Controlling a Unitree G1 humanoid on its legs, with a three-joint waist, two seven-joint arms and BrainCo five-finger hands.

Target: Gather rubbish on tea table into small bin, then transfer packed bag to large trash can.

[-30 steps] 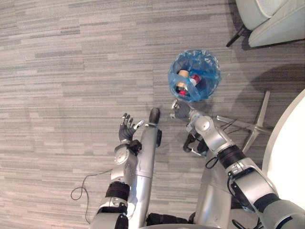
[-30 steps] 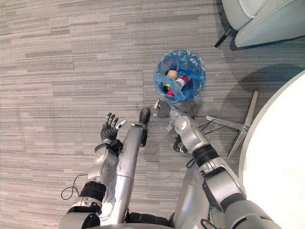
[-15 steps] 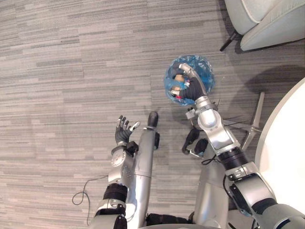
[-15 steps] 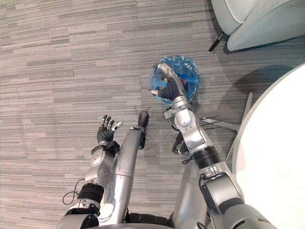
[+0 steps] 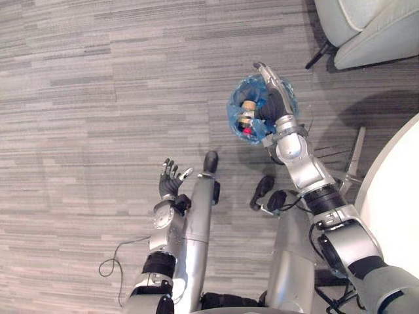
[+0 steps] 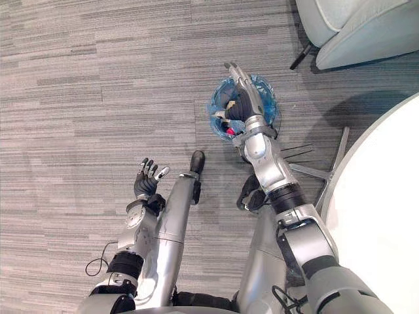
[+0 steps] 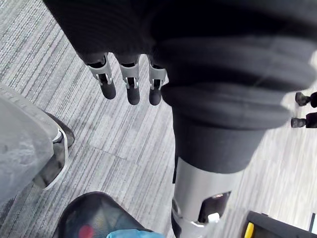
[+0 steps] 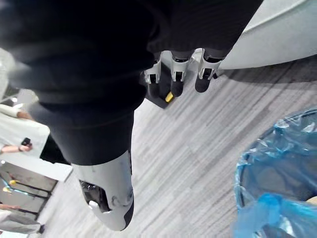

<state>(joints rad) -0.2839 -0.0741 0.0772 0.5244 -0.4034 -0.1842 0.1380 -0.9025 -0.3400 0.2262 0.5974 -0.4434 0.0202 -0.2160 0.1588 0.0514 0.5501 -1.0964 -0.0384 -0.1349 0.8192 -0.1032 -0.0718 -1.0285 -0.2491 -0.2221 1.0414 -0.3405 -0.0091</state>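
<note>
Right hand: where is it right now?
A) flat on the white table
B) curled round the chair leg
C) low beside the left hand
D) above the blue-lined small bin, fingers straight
D: the right hand reaches out over the small bin with its fingers straight, and its wrist view shows the blue liner just below them with nothing held.

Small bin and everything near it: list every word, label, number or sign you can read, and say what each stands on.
No legible text.
Small bin, with its blue bag liner: no print shows.
Rubbish inside the bin: a red patch that may be a label, too small to read.
Right hand, above the bin with straight fingers: no readable markings.
</note>
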